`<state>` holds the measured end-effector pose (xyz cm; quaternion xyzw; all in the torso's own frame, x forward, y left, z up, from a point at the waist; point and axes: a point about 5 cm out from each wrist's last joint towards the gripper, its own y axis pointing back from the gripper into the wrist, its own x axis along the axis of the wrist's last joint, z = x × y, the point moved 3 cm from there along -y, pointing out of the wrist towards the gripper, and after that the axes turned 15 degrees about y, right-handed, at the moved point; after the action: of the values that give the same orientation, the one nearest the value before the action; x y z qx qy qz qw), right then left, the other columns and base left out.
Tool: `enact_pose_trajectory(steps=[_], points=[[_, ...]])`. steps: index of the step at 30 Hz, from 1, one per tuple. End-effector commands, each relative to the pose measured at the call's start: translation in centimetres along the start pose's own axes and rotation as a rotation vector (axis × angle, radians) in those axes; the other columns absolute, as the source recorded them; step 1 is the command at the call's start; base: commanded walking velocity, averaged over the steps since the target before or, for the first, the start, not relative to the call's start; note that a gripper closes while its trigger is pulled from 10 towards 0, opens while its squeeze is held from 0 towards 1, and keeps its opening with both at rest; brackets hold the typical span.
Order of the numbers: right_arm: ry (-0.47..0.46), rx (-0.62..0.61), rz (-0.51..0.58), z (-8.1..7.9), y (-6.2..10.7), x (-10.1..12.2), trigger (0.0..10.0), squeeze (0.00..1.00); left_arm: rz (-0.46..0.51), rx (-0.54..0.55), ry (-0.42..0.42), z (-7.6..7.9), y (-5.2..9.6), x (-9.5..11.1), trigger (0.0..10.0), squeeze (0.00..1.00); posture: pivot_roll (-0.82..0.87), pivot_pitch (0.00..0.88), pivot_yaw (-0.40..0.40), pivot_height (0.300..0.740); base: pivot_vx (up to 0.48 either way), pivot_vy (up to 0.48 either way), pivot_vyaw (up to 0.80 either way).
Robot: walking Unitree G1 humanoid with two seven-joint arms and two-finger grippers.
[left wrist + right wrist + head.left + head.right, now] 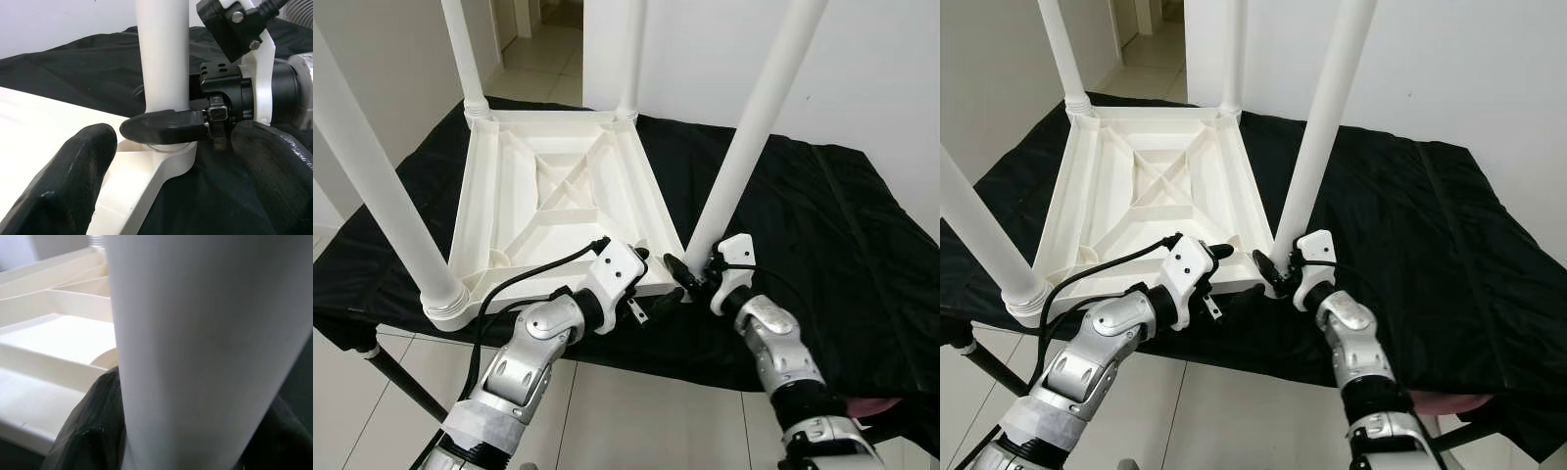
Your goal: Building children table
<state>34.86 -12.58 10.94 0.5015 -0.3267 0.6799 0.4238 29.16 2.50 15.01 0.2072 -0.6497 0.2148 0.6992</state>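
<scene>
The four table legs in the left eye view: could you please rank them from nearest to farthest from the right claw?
1. Near-right leg, clasped at its base by the right claw.
2. Far-right leg, behind it at the tabletop's far corner.
3. Near-left leg, on the robot's left.
4. Far-left leg.

— Any text, label or number to read anywhere?
— None. The table (558, 196), its legs (759, 117) and the black cloth (822, 225) at right of the frame carry no readable marks.
</scene>
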Motion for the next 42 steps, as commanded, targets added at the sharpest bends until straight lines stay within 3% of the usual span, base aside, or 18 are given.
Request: enact_pose_trajectory(steps=[1, 3, 5, 11, 18, 20, 21, 22, 29, 30, 38, 42], points=[[-0.035, -0.059, -0.11, -0.6, 0.3, -1.6, 0.0, 0.0, -0.01, 0.009, 0.0, 0.0, 0.0, -0.2, 10.0, 0.0, -0.05, 0.0, -0.031, 0.74, 0.0, 0.0, 0.0], [-0.027, -0.12, -0.143, -0.7, 0.3, -1.7, 0.0, 0.0, -0.01, 0.009, 0.0, 0.0, 0.0, -0.2, 10.0, 0.0, -0.05, 0.0, -0.035, 0.74, 0.0, 0.0, 0.0], [-0.048, -0.325, -0.233, -0.7, 0.7, -2.0, 0.0, 0.0, -0.008, 0.016, 0.007, -0.1, 0.1, -0.2, 10.0, 0.0, -0.04, 0.0, -0.039, 0.74, 0.0, 0.0, 0.0], [-0.049, -0.385, -0.228, -1.6, 0.7, -1.0, 0.0, 0.0, -0.007, 0.022, 0.009, -0.1, 0.1, -0.3, 10.0, 0.0, -0.04, 0.0, -0.046, 0.74, 0.0, 0.0, 0.0], [-0.085, -0.389, -0.244, -1.5, 0.9, -1.1, 0.0, 0.0, -0.005, 0.025, 0.012, -0.1, 0.1, -0.3, 10.0, 0.0, -0.03, 0.0, -0.06, 0.74, 0.0, 0.0, 0.0], [-0.07, -0.385, -0.239, -1.5, 1.0, -0.8, 10.0, 0.0, -0.003, 0.027, 0.01, -0.1, 0.1, -0.2, 10.0, 0.0, -0.03, 0.0, -0.062, 0.74, 0.0, 0.0, 0.0], [-0.07, -0.385, -0.239, -1.5, 1.0, -0.8, 10.0, 0.0, -0.003, 0.027, 0.01, -0.1, 0.1, -0.2, 10.0, 0.0, -0.03, 0.0, -0.062, 0.74, 0.0, 0.0, 0.0], [-0.073, -0.395, -0.235, -1.0, 1.1, -0.8, 10.0, 1.0, -0.003, 0.03, 0.011, -0.1, 0.2, -0.2, 10.0, 0.0, -0.03, 0.0, -0.066, 0.74, 0.0, 0.0, 0.0], [-0.112, -0.376, -0.189, -0.1, 1.4, -0.9, 10.0, 1.0, -0.009, 0.032, 0.012, 0.0, 0.3, -0.5, 10.0, 0.0, -0.03, 0.0, -0.069, 0.74, 0.0, 0.0, 0.0], [-0.103, -0.355, -0.181, -0.1, 1.3, -1.0, 10.0, 0.0, -0.01, 0.034, 0.011, 0.0, 0.3, -0.5, 10.0, 0.0, -0.02, 0.0, -0.07, 0.74, 0.0, 0.0, 0.0], [-0.093, -0.281, -0.119, 0.2, 1.2, -0.6, 10.0, 0.0, -0.01, 0.034, 0.02, 0.0, 0.2, -0.5, 10.0, 0.0, -0.03, 0.0, -0.07, 0.74, 0.0, 0.0, 0.0], [-0.015, -0.193, -0.052, 1.1, 1.0, 0.0, 10.0, 0.0, -0.012, 0.034, 0.014, -0.1, 0.2, -0.5, 10.0, 0.0, -0.03, 0.0, -0.065, 0.74, 0.0, 0.0, 0.0]])
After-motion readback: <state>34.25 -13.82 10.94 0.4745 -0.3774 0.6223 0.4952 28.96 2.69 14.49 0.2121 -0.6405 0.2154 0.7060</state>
